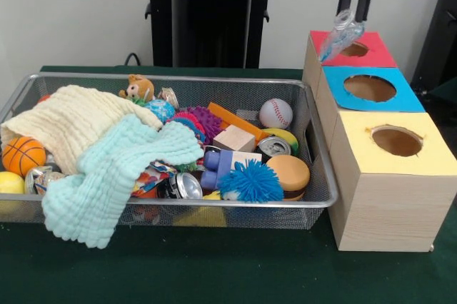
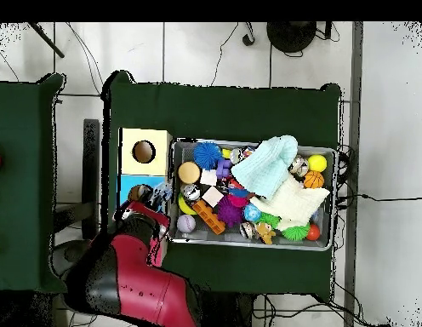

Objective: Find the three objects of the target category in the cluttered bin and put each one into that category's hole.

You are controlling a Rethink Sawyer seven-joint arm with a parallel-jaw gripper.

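Fingers [image 1: 355, 11] grip a dented, clear bottle [image 1: 338, 37].

Looks like robotics lab to me, not home. My red arm [image 2: 134, 277] on black pedestal [image 1: 211, 11] at surface [image 1: 214, 268] draped in dark green cloth. Pale tiled floor [image 2: 214, 51] with loose black cables [image 2: 95, 60] trailing round, plain light wall [image 1: 71, 11] behind. Staged test props: wire bin [image 1: 321, 197] crammed with toys and cloths, row of wooden boxes [image 1: 385, 204] with red, blue, yellow tops, round hole cut in each. Second green-covered surface [image 2: 23, 170] alongside
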